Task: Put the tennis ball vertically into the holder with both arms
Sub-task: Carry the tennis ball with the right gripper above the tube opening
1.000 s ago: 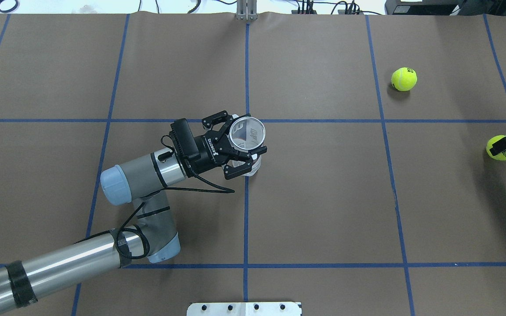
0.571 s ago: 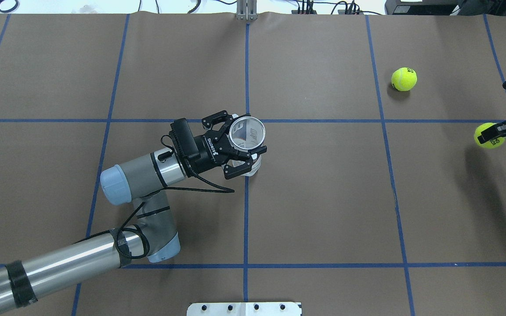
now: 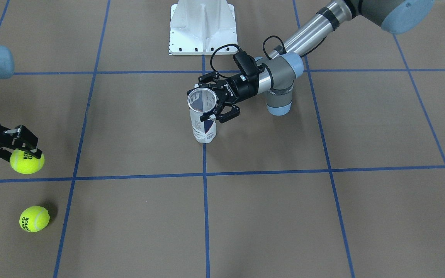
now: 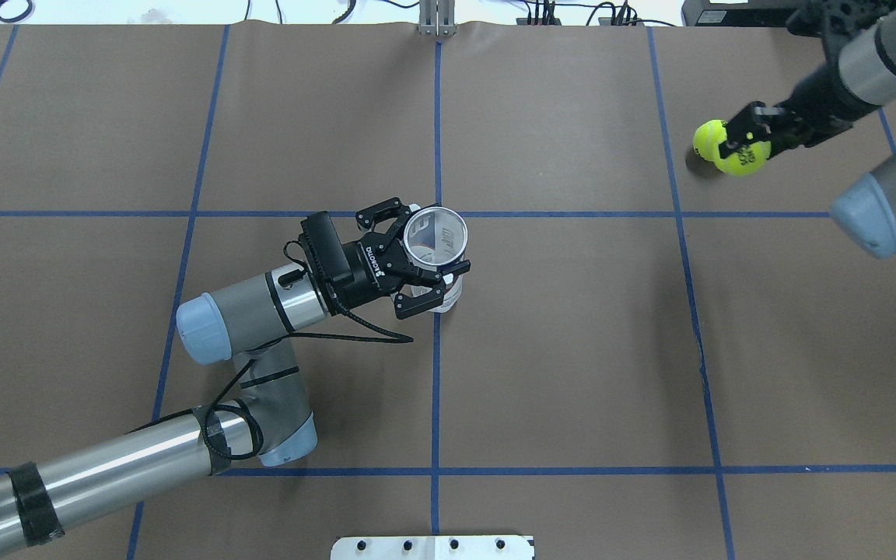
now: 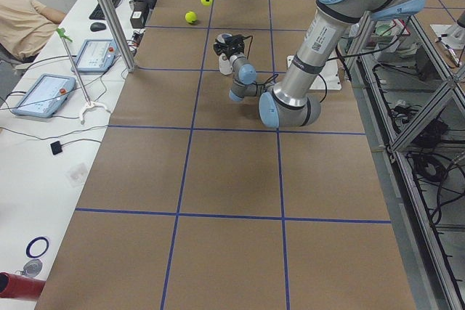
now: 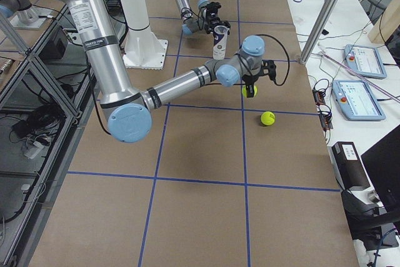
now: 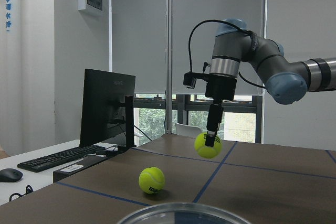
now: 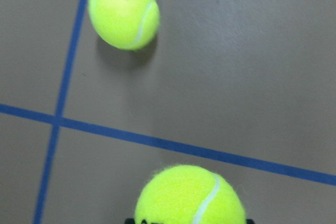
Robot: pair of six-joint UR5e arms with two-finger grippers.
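**Right gripper point(image 3: 22, 151) pinching a tennis ball point(image 3: 27, 161); holder point(image 3: 204, 129) clasped at mid-table**

Your right gripper points straight down with the tennis ball nipped between its fingers. It holds the ball clear of the table point(image 3: 323, 212), out towards the robot's right end. A second ball point(image 3: 34, 218) lies loose on the brown paper close by. Well apart from both, at the middle of the table, your left gripper point(image 4: 421, 258) reaches in sideways. Its fingers are closed around the holder's upper part, just under the rim. The holder stands upright on a blue tape line point(image 3: 206, 216), its open mouth facing up.
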